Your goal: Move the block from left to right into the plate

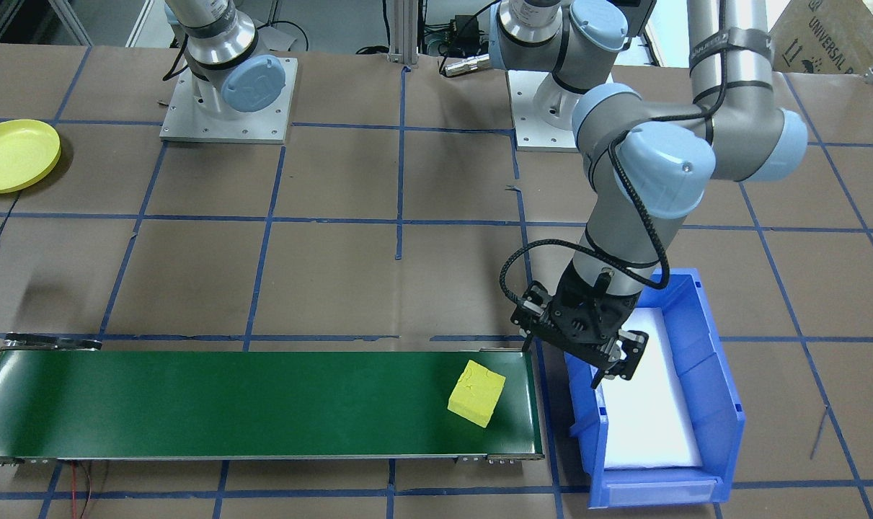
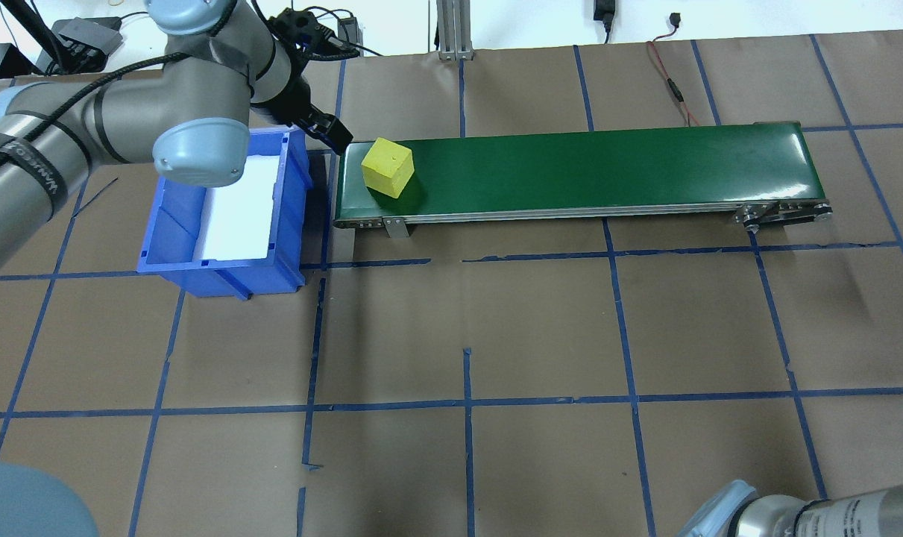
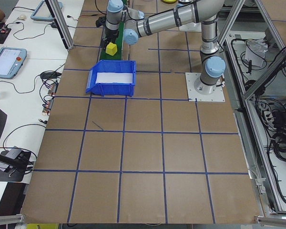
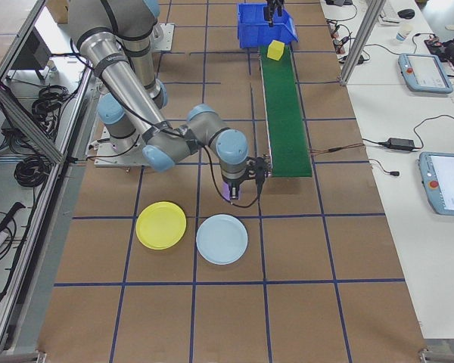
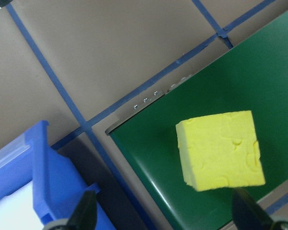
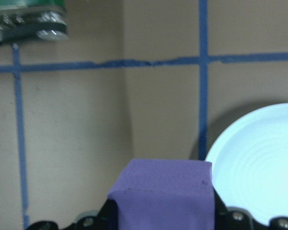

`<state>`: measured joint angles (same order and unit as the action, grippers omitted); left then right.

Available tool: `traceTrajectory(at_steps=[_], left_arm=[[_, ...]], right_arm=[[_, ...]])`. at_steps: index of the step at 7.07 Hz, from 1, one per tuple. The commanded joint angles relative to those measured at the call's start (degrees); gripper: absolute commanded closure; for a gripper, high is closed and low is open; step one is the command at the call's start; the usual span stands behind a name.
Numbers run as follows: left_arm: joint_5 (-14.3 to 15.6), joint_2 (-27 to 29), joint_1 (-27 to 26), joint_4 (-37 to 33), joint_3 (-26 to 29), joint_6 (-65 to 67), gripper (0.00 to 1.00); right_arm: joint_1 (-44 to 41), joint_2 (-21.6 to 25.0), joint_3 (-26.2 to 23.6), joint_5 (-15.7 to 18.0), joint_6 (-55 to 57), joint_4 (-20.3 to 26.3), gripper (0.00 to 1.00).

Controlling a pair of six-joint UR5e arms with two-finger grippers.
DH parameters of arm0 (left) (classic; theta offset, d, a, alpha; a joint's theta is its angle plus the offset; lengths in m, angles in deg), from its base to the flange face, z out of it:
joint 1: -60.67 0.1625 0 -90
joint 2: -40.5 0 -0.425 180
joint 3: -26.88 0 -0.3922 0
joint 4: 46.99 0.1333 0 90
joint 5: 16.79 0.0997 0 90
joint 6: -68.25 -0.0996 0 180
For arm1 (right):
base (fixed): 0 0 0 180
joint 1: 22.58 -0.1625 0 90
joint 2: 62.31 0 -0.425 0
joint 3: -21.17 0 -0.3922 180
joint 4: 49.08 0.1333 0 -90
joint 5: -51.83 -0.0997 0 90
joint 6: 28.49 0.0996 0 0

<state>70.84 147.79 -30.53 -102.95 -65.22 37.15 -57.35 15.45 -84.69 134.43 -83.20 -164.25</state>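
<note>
Yellow block point(image 1: 476, 393) on belt point(image 1: 263, 404) (claw point(image 5: 163, 216) apart)

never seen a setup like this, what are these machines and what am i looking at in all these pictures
These are two robot arms bolted to a brown table marked with blue tape. Four pictures come from fixed cameras: across the table, above and behind the robot, and each table end. The other two come from cameras on the arms' wrists.

On the table lie a green conveyor belt carrying a yellow block, a blue bin, a yellow plate and a pale blue plate.

The left gripper hangs open and empty over the bin's edge, beside the yellow block. The right gripper is shut on a purple block, just off the belt's other end, near the pale blue plate.
</note>
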Motion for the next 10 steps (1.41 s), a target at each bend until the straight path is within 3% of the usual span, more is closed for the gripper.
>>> traceTrajectory(at_steps=[1,2,3,4,5,6,8,9,10], left_arm=[[3.8,-8.6,4.3,-13.6,0.3,0.0,0.00],[4.3,-11.7,6.9,-19.5,0.0,0.0,0.00],[6.6,-13.4,8.5,-23.8,-0.1,-0.1,0.00],[7.3,-13.9,8.6,-24.4,0.3,0.0,0.00],[6.7,-14.2,8.5,-24.3,0.4,0.2,0.00],[7.0,-14.5,8.5,-24.2,0.2,0.0,0.00],[6.9,-15.3,8.5,-23.3,-0.7,0.2,0.00],[6.7,-15.3,8.5,-23.3,-0.7,0.3,0.00],[6.6,-15.3,8.1,-23.3,-0.6,2.0,0.00]], right_arm=[[8.0,-6.8,-1.8,0.2,-8.7,-12.7,0.57],[10.2,-10.1,-0.3,0.1,-9.5,-14.2,0.51],[10.4,-10.8,0.9,0.0,-9.5,-14.2,0.32],[10.4,-10.8,0.7,0.3,-9.0,-13.8,0.00],[10.4,-10.6,1.4,0.0,-8.8,-13.6,0.00],[10.3,-9.7,3.4,-0.3,-8.2,-10.5,0.00],[4.8,-9.0,7.7,-0.4,2.4,1.9,0.00],[-1.9,-6.4,7.8,-2.1,8.2,2.4,0.00],[-6.3,-6.3,7.7,-6.4,16.7,2.3,0.00]])
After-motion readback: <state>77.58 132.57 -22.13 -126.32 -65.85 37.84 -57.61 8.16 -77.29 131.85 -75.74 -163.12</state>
